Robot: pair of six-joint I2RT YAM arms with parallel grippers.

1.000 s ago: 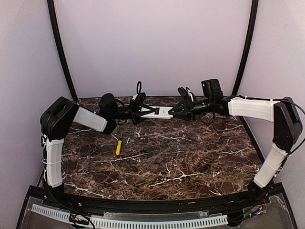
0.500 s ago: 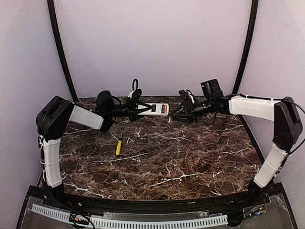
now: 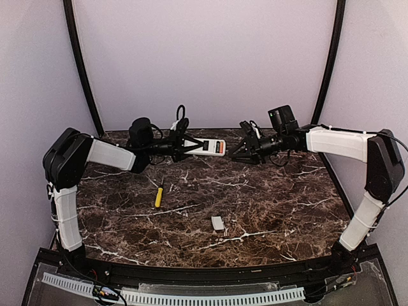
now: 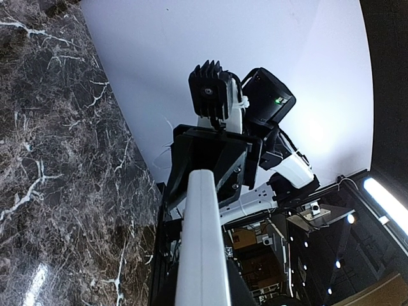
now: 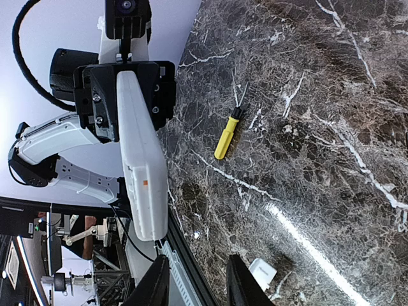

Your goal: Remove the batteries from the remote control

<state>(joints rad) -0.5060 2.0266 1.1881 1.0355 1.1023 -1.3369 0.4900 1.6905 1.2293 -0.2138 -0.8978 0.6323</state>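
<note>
1 remote control [image 3: 207,148] (white bar) sits clamped in the left jaws — right jaws narrowly parted, empty.

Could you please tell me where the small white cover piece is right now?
In the top view the cover piece lies on the marble table, toward the near edge around the middle, right of the yellow-handled screwdriver.
</note>
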